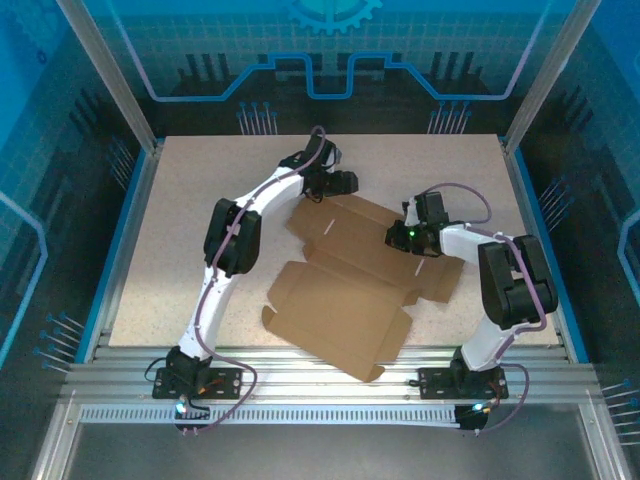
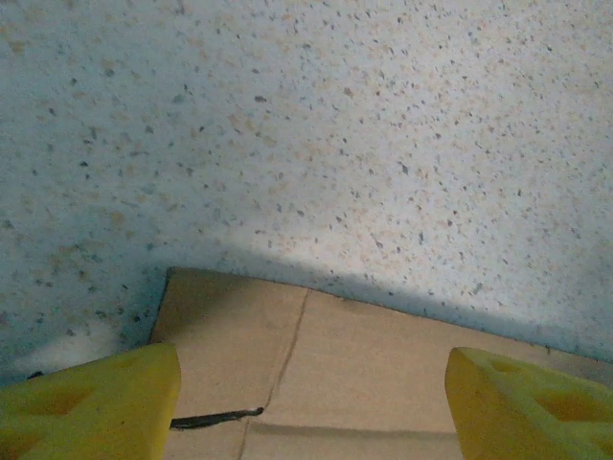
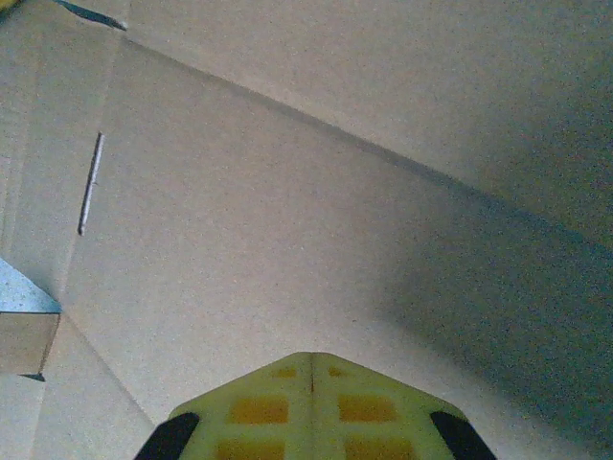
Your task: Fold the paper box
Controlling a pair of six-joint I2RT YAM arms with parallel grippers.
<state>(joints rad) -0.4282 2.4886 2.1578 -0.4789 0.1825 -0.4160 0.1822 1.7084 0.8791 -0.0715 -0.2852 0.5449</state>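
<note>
Item 1, near: paper box (image 1: 335,310), brown cardboard, unfolded, flat on table (image 1: 200,180), one corner close to the arm bases. Prob. light and thin, stiff across panels, bends at creases; likely slides w/ a push.
Item 2, mid-right: right claw (image 3: 311,369) closed, pads together, nothing seen between them, tip over a box panel.
Item 3, far: left claw (image 2: 311,383) spread wide at box's far edge, empty.
You'd best pinch a flap edge, pin main panel w/ other claw.

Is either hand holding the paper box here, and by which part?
Nothing is held. The left hand is open over the far edge of the paper box; the right hand is shut empty above a panel.
</note>
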